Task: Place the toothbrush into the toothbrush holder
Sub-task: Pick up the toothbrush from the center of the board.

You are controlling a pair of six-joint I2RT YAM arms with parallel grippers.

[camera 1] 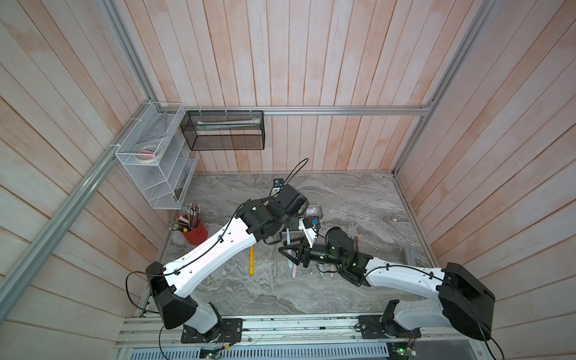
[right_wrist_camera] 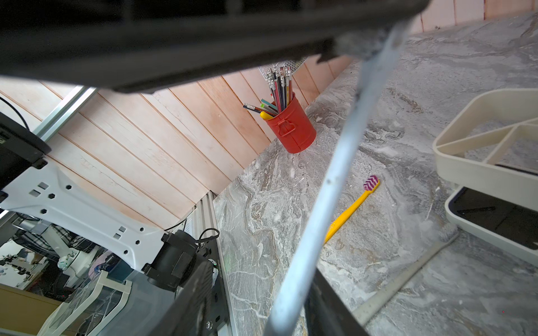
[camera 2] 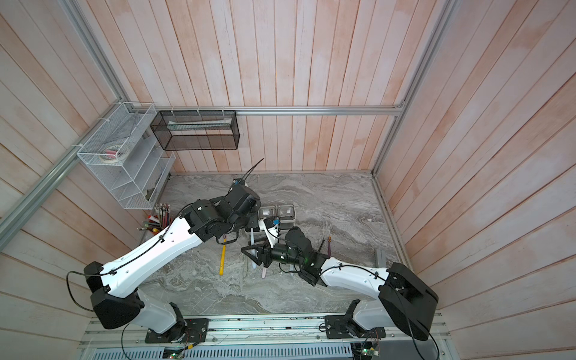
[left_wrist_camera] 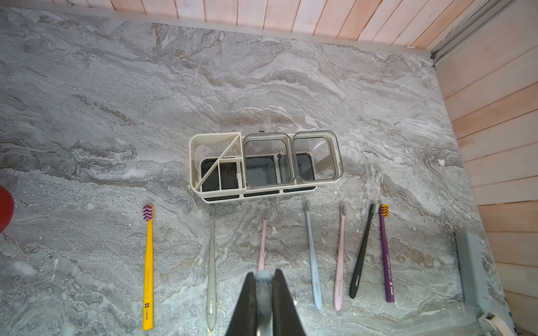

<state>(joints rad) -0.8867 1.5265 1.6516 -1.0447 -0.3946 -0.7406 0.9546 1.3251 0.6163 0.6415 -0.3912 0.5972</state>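
One pale blue-grey toothbrush (right_wrist_camera: 334,180) is up off the worktop (left_wrist_camera: 116,116), pinched in the left claw (left_wrist_camera: 264,275), whose jaws are closed on it. The right claw (camera 1: 286,251) is at the same brush with its jaws apart. The handle runs between them in the right wrist view, and I cannot tell whether either jaw touches it.

Seven more brushes lie side by side on the worktop below, heads toward the holder:
- a yellow toothbrush (left_wrist_camera: 148,261)
- a grey toothbrush (left_wrist_camera: 212,261)
- a pink toothbrush (left_wrist_camera: 262,247), partly under the left claw
- a light blue toothbrush (left_wrist_camera: 313,256)
- a second pink toothbrush (left_wrist_camera: 340,256)
- a black toothbrush (left_wrist_camera: 362,256)
- a purple toothbrush (left_wrist_camera: 385,256)

Just past their heads stands one toothbrush holder (left_wrist_camera: 193,163) — white, oblong, divided at one end, carrying two clear square cups (left_wrist_camera: 266,158). The held brush hangs on its near side, not in it.

Off to the left is one red cup of pencils (right_wrist_camera: 292,128). On the walls beyond hang one white wire basket (camera 1: 146,156) and one black mesh basket (camera 1: 224,131).
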